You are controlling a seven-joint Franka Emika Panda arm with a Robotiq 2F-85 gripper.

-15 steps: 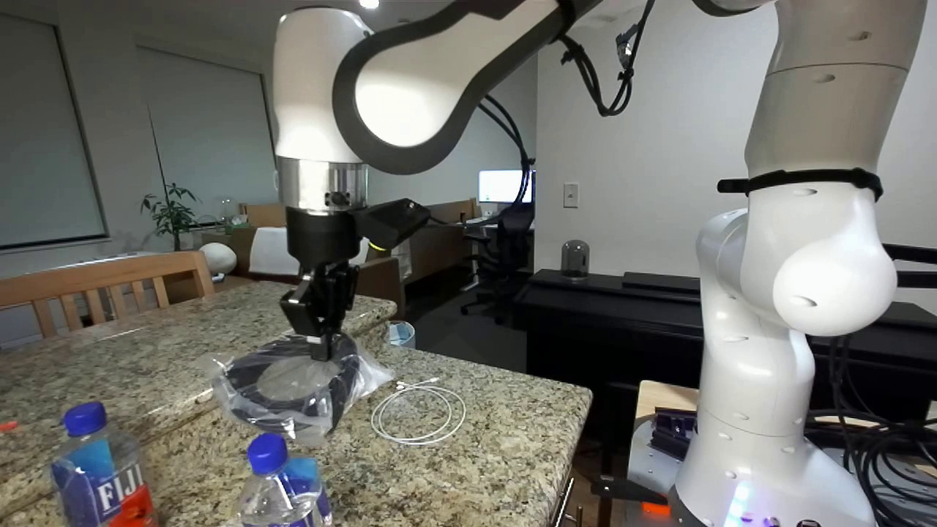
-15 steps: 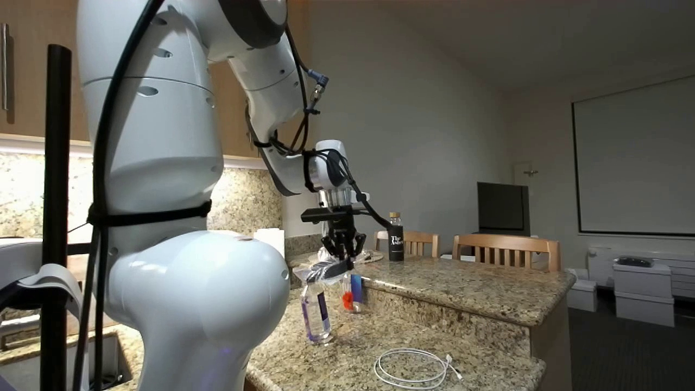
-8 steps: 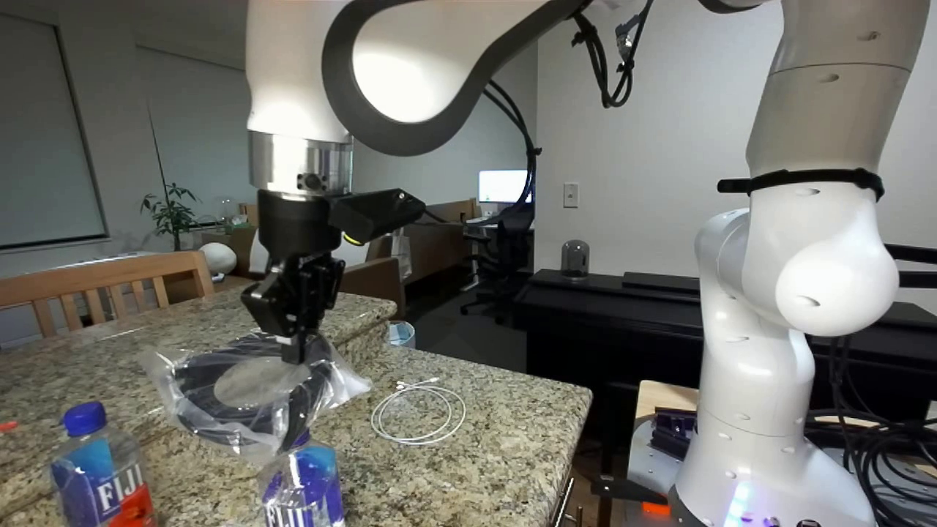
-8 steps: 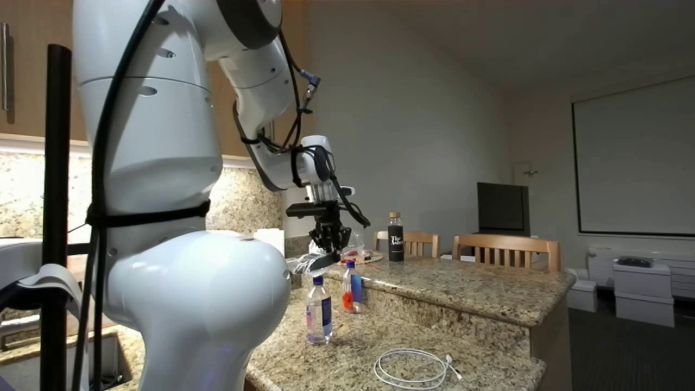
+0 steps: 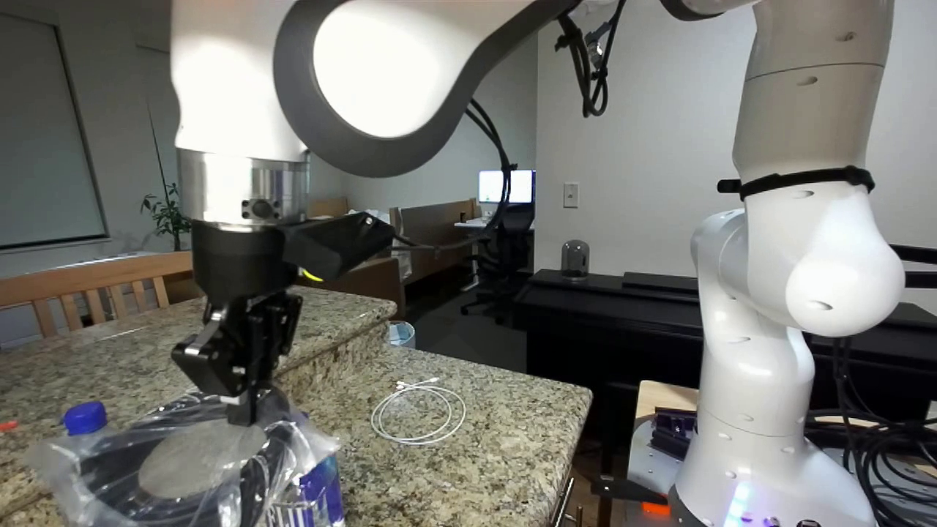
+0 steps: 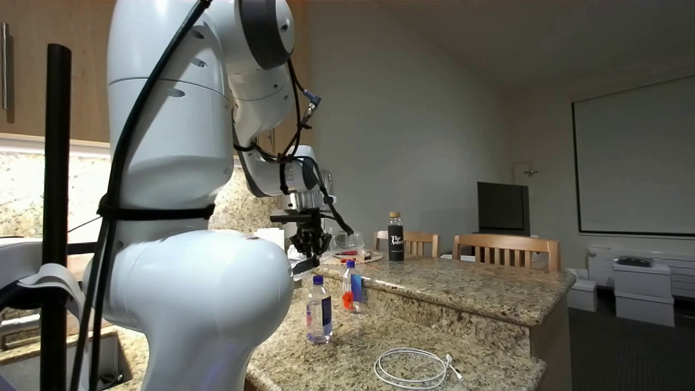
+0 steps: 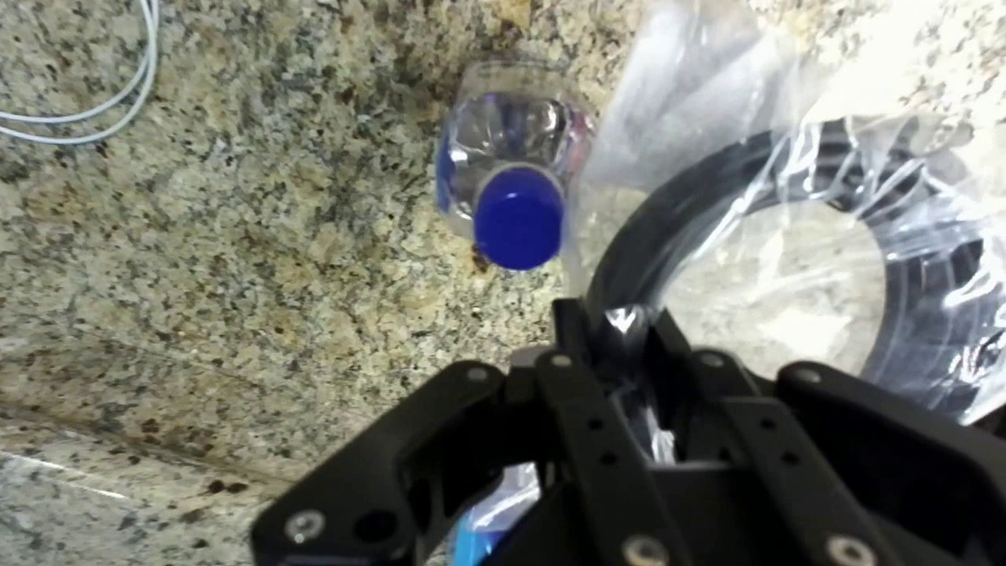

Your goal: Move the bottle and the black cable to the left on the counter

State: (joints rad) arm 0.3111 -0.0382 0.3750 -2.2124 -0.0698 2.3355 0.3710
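Observation:
My gripper is shut on the black cable, a coil in a clear plastic bag, held above the counter. In the wrist view the gripper pinches one side of the coil; the rest extends right. In an exterior view the robot's arm hides much of the coil. A clear bottle with a blue cap stands upright on the lower counter, also beside the coil in the wrist view. A second such bottle stands near the step; the gripper mostly hides it in the wrist view.
A white cable lies coiled on the lower counter, also in the wrist view. A raised counter ledge runs behind, bearing a black bottle with a cork-coloured cap. Wooden chairs stand beyond it.
My gripper has carried the bagged black cable left in both exterior views and over toward the bottles. The nearer bottle was tilted against the bag a second ago and now stands upright.

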